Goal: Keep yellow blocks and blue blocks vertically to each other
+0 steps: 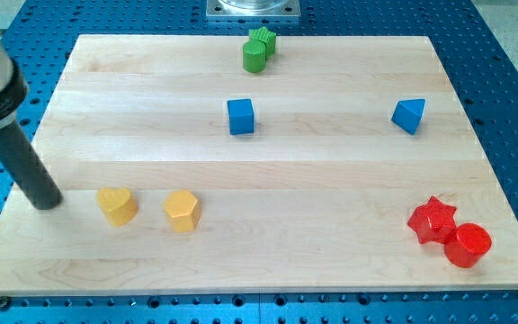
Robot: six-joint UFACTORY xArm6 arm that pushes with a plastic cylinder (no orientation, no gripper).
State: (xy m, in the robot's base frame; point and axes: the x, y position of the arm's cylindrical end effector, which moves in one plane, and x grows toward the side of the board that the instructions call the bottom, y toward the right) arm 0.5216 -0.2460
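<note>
A yellow heart-shaped block (117,205) and a yellow hexagonal block (182,211) sit side by side at the board's lower left. A blue cube (240,116) stands at the upper middle, and a blue triangular block (408,115) at the upper right. My tip (47,202) rests on the board at the left edge, a short way left of the yellow heart block, not touching it.
A green cylinder (254,57) and a green star block (263,40) touch each other at the board's top edge. A red star block (433,220) and a red cylinder (468,245) sit together at the lower right. The wooden board (331,180) lies on a blue perforated table.
</note>
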